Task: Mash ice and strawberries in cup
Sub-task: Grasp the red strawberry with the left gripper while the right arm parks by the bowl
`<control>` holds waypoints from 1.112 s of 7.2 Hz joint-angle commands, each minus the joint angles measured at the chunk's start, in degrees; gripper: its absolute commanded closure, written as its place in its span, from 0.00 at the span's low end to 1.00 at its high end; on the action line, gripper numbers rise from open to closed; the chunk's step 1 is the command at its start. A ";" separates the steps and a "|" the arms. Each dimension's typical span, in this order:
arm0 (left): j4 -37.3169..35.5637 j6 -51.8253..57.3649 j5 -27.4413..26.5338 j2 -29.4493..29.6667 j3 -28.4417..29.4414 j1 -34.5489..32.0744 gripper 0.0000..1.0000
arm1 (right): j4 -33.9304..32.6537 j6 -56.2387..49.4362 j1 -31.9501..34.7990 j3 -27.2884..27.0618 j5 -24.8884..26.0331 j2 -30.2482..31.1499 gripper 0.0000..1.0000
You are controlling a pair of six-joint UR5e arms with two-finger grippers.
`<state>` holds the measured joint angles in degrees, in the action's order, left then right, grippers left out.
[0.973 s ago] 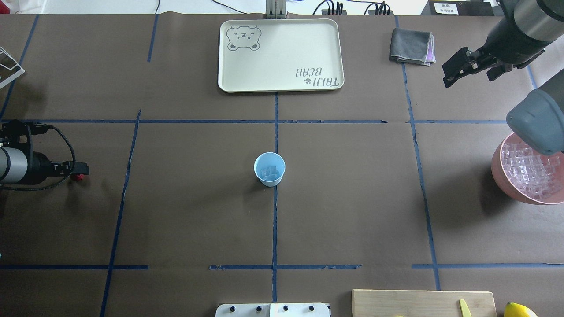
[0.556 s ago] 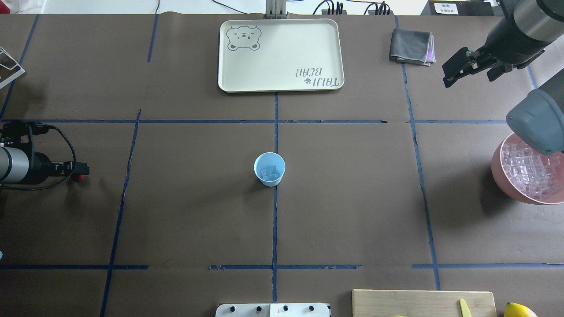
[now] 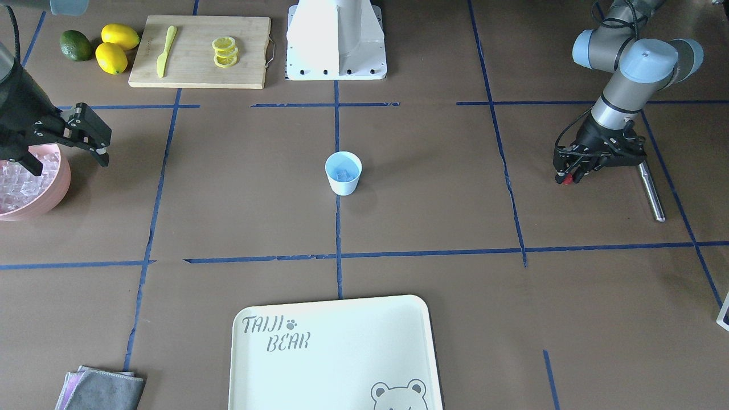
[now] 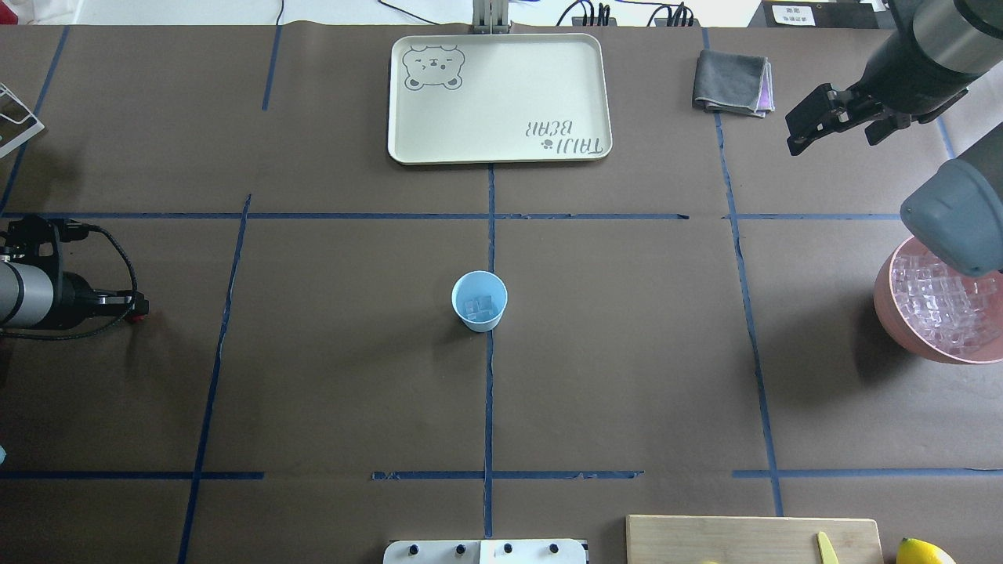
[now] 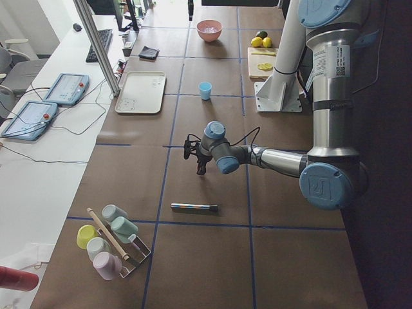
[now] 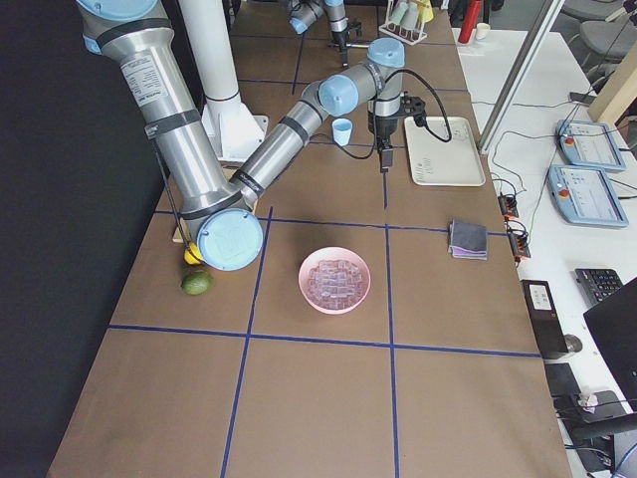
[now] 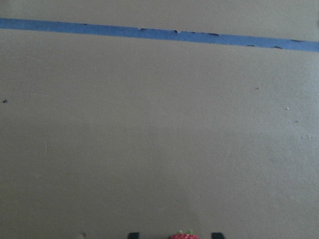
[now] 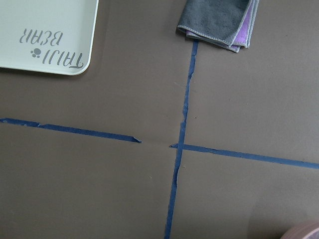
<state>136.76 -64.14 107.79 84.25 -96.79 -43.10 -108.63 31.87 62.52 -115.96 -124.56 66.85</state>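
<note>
left gripper closing on strawberry, right gripper open, cup holding ice

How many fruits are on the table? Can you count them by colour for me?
Yellow lemons: 2
Green avocado: 1
Red strawberry: 1, at the tips of the left pincer
Total: 4 whole fruits. Some lemon slices also sit on the cutting board; they overlap, so I left them out.
</note>
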 commanded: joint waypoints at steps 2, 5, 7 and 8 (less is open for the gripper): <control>-4.36 0.15 3.45 0.21 -4.43 -0.40 1.00 | 0.00 -0.58 0.23 -0.23 -0.33 0.47 0.00; -32.60 0.07 6.64 7.45 -22.00 -1.28 1.00 | 0.35 -13.89 8.01 -0.58 -3.30 9.23 0.00; -52.12 -3.42 6.73 25.26 -24.68 -1.20 1.00 | 5.40 -22.78 14.61 2.38 -3.76 15.65 0.00; -55.86 -8.32 6.82 33.18 -23.63 -0.85 1.00 | 11.10 -26.74 18.47 5.89 -7.59 19.85 0.00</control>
<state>88.19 -67.82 114.51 107.38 -120.65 -44.23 -103.38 10.32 76.38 -113.61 -129.03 81.94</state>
